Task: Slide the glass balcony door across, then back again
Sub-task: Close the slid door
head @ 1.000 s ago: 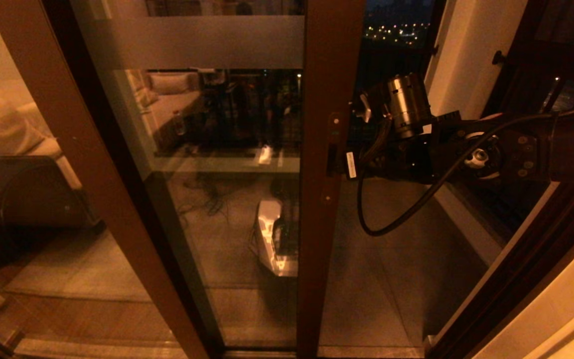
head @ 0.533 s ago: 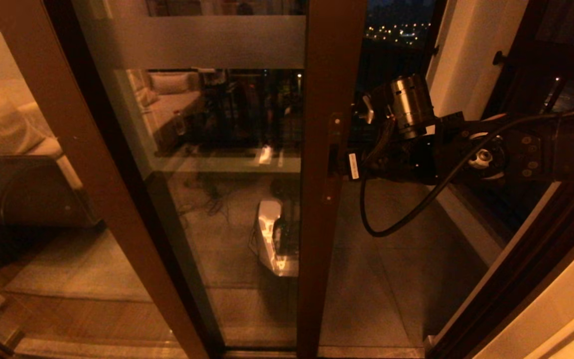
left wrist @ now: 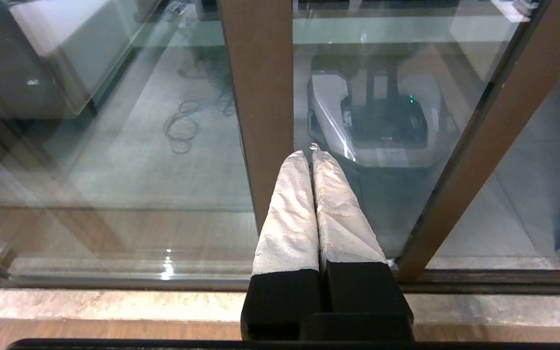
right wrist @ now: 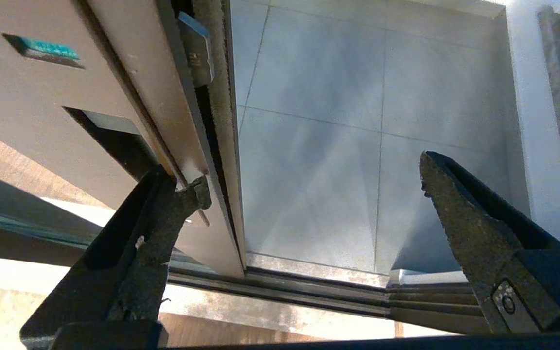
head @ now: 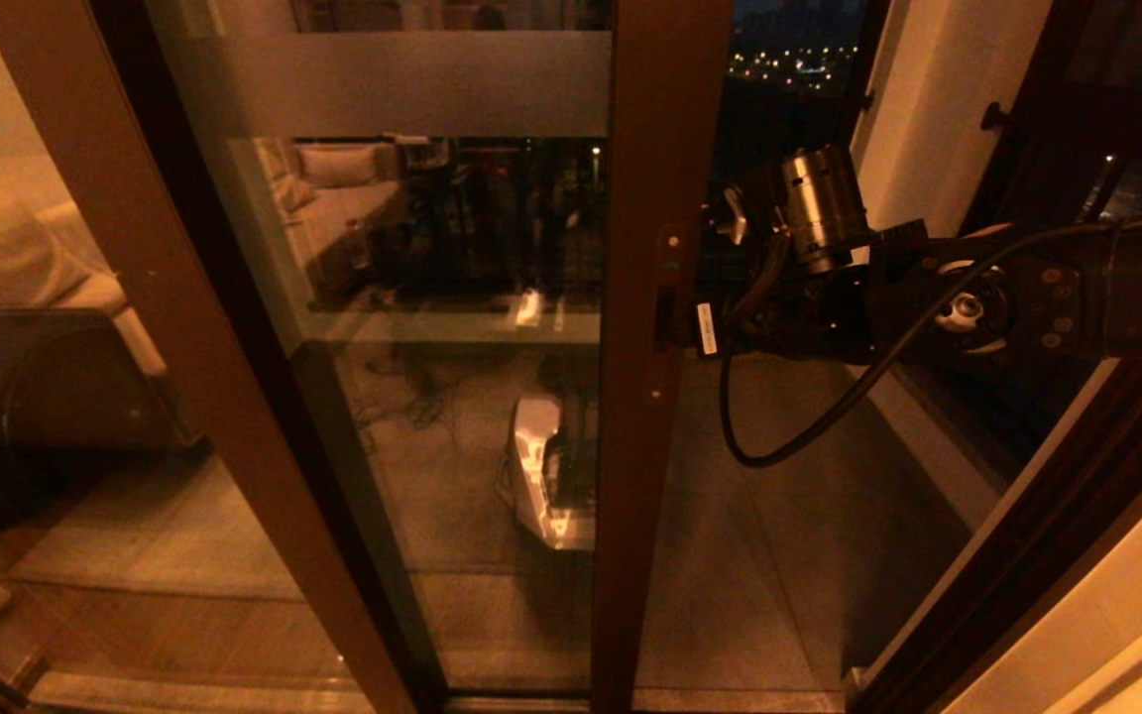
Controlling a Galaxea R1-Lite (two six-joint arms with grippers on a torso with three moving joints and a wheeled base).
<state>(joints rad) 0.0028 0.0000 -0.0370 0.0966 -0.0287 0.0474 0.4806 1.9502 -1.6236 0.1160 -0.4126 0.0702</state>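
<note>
Right wrist view shows the right pincer (right wrist: pixel 304 184) spread wide, one finger hooked on the glass balcony door (right wrist: pixel 114 97) stile's edge, which looks liable to slip off under a sideways push.

No readable text anywhere. White tag (head: pixel 706 328) on right arm, just behind jaws: print too small to make out. Green label (right wrist: pixel 46 48) on door (right wrist: pixel 27 97) stile, beyond jaw tip resting at handle slot (right wrist: pixel 110 138): characters illegible. Frosted band (head: pixel 402 84) on glass, well above jaws: no characters discernible.
</note>
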